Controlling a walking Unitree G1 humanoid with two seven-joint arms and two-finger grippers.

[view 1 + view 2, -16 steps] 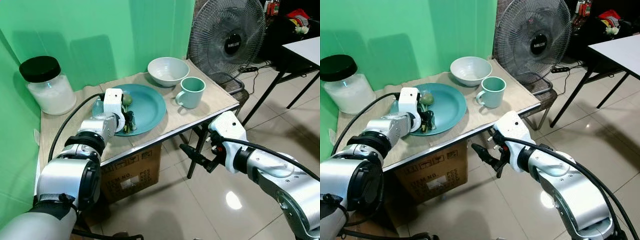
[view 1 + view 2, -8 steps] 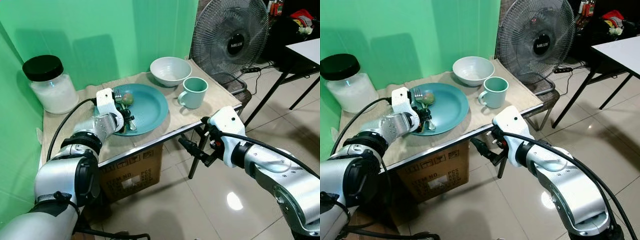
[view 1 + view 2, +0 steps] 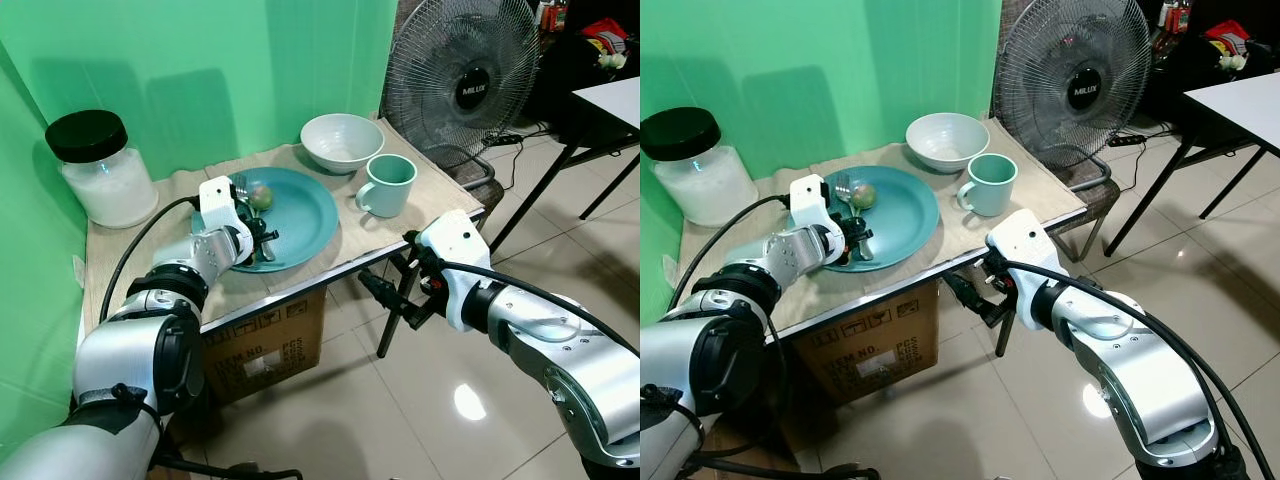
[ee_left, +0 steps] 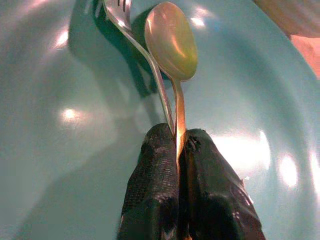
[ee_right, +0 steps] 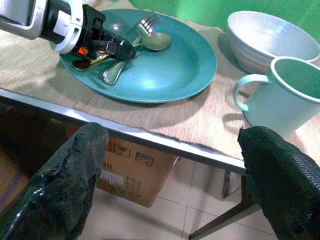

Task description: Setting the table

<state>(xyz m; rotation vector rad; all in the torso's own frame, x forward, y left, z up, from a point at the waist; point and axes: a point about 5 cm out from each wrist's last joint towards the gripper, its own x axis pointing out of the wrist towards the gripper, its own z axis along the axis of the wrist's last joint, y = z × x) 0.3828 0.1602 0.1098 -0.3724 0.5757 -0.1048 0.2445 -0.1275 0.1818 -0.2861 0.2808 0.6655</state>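
Against a green wall, a small table [image 3: 420, 215] is holding a round teal plate [image 3: 305, 215]. The left gripper [image 4: 176, 145] is pinching a steel fork [image 4: 145, 55] and spoon [image 4: 171, 40] there; lifting them out likely comes next. The right gripper [image 3: 385, 300] is waiting wide open, empty, in front of the table edge.

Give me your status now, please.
Left gripper shut on spoon and fork over teal plate. Right gripper open, in front of table edge. Nothing obstructs.

Green wall [image 3: 200, 60], glossy tiled floor [image 3: 400, 420], fan [image 3: 460, 75].
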